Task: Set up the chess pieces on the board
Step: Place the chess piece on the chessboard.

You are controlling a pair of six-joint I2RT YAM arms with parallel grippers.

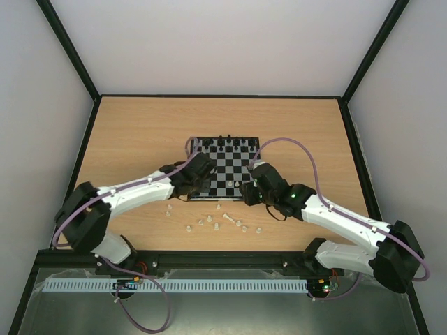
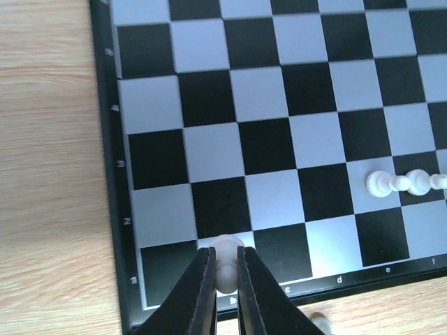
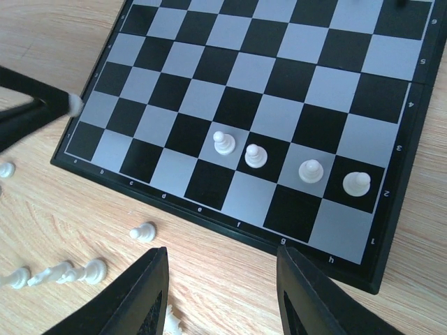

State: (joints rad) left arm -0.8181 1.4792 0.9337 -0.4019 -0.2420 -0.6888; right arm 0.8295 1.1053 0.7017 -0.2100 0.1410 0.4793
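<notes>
My left gripper (image 2: pixel 225 262) clamps a piece (image 2: pixel 227 246) over the board (image 2: pixel 265 146) corner — next I lower, release; right gripper (image 3: pixel 222 255) gapes, empty.

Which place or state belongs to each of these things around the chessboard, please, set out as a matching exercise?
1. left fingers
2. right fingers
3. four white pawns
4. black pieces

A. along the far edge of the board
B. apart and empty, just off the board's near edge
C. shut on a white piece
D. standing in a row on the board

Pairs: 1-C, 2-B, 3-D, 4-A.
</notes>
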